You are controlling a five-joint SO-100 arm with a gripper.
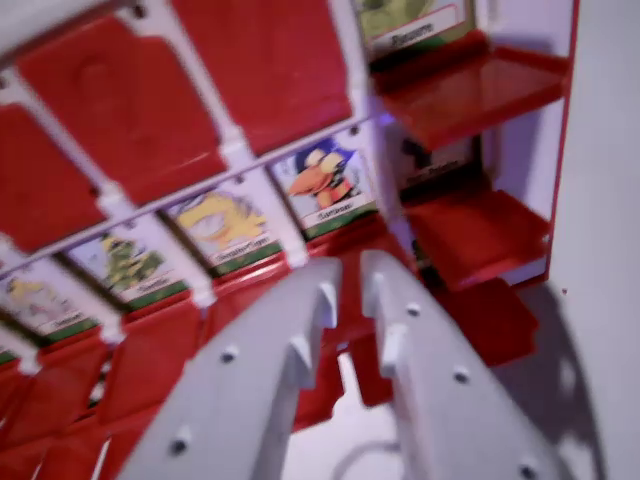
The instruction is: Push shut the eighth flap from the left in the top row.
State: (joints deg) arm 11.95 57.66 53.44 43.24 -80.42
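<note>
A red flap board with white frames fills the tilted wrist view. Several flaps (pixel 250 70) in the upper left show only plain red faces. Below them runs a row of uncovered picture cards, among them a yellow creature (pixel 222 228) and an orange and blue one (pixel 325 185). On the wrist view's right, two red flaps (pixel 470 90) (pixel 475 235) stick out from the board like shelves, with cards (pixel 410 25) showing behind them. My grey gripper (pixel 350 280) rises from the bottom edge, its tips just below the orange and blue card. Only a narrow slit separates the jaws, and they hold nothing.
A white wall or surface (pixel 605 200) lies beyond the board's right edge, with the gripper's shadow on it. More red flaps (pixel 150 370) lie along the lower left beside the fingers. The picture is blurred.
</note>
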